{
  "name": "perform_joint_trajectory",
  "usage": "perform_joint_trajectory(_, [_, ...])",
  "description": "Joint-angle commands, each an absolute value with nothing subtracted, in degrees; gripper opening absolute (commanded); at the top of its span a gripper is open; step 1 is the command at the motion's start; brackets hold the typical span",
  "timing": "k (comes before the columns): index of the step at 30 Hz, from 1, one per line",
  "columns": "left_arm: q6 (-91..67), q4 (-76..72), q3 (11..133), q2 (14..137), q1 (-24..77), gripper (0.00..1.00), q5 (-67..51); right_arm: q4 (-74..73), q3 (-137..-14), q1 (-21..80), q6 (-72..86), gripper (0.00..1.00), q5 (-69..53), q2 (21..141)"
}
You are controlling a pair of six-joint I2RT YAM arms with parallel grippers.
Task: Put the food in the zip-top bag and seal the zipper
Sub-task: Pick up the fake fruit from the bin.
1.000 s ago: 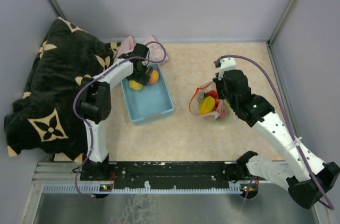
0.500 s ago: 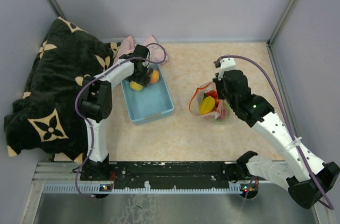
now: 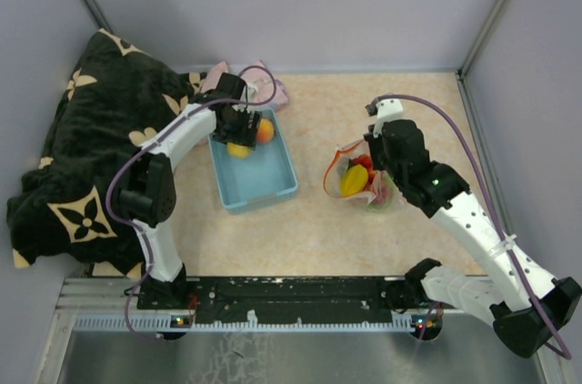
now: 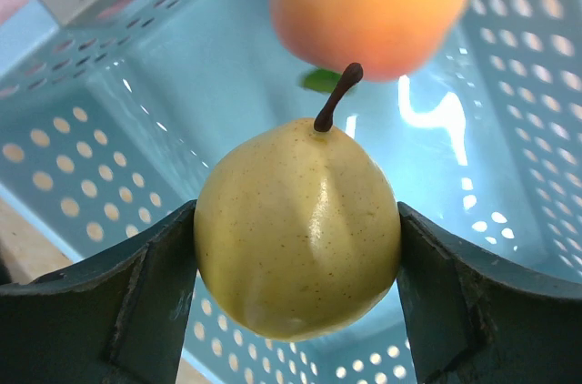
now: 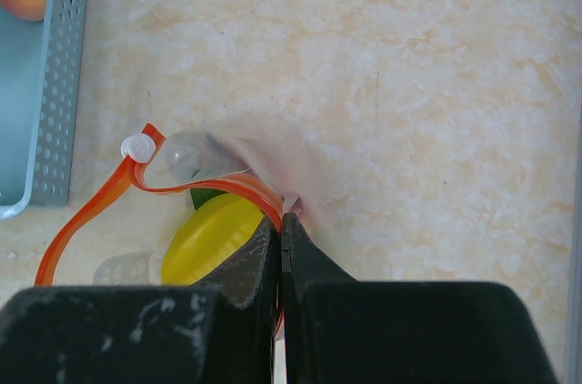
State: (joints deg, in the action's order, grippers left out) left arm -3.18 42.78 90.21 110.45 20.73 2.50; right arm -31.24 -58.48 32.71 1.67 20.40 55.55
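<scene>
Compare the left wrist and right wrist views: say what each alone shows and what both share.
Only the left wrist view shows the yellow pear clamped between the left jaws. Only the right wrist view shows the right jaws shut on the zipper, its white slider and the yellow piece. Both show the orange peach and the light-blue basket.

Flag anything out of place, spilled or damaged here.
Nothing spilled or damaged. Odd clutter only: a dark patterned blanket lies heaped over the table on its left side, and a pink cloth is bunched behind the blue basket.
</scene>
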Motion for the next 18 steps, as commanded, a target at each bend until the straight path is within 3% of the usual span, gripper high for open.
perform_joint_trajectory(1, [-7.75, 40.95, 86.38, 104.54, 20.48, 0.65, -3.79, -27.18, -59.82, 32.26, 2.46, 0.00, 19.63, 54.91])
perform_joint_trajectory(18, [-19.43, 24.15, 66.47, 81.52, 23.49, 0.64, -20.35, -27.88, -62.10, 32.26, 5.10, 0.00, 16.40, 55.76])
